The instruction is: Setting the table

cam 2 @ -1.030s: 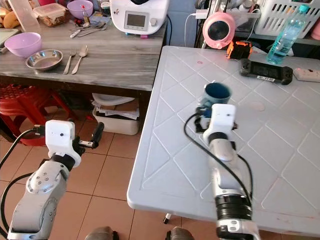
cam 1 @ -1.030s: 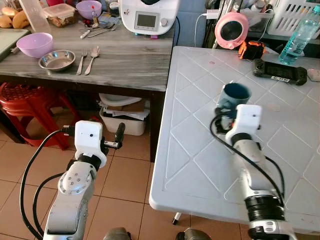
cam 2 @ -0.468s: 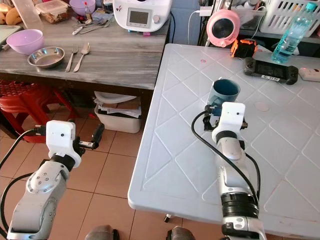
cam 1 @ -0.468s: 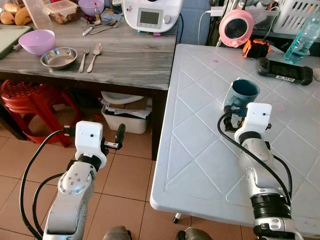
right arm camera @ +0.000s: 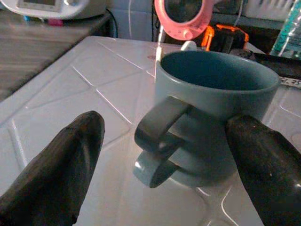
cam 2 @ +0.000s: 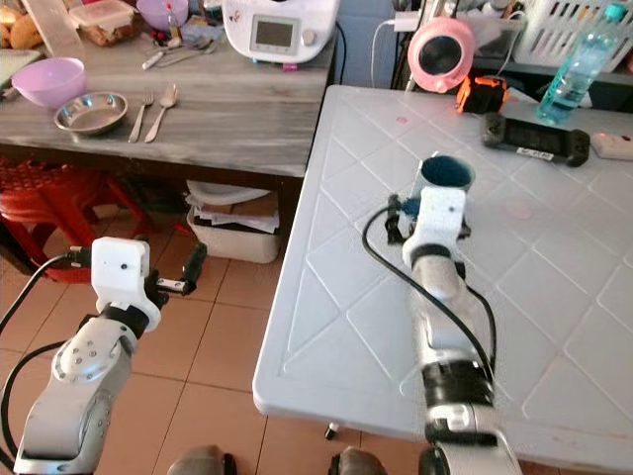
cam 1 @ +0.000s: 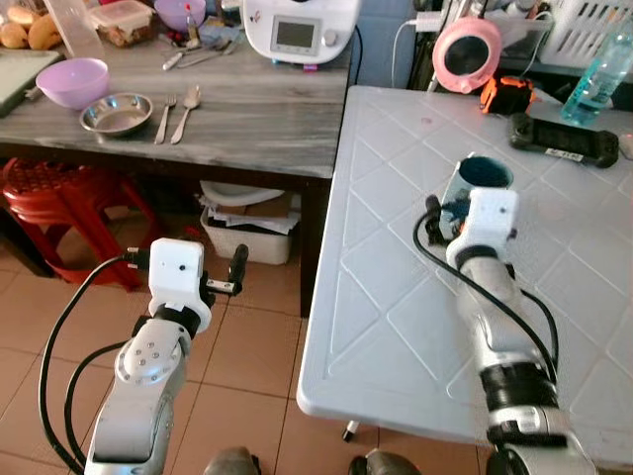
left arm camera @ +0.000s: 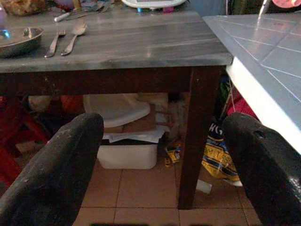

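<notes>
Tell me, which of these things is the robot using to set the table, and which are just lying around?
For the job:
- blue mug on the white table, just ahead of the open fingers of the right gripper
- purple bowl, metal dish, fork and spoon on the wooden table, likely waiting

Lying about:
- game controller
- water bottle
- pink fan
- kitchen machine

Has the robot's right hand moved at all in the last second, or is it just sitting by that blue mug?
Yes. The right gripper has shifted sideways toward the wooden counter, its fingers now open on either side of the blue mug's handle.
</notes>
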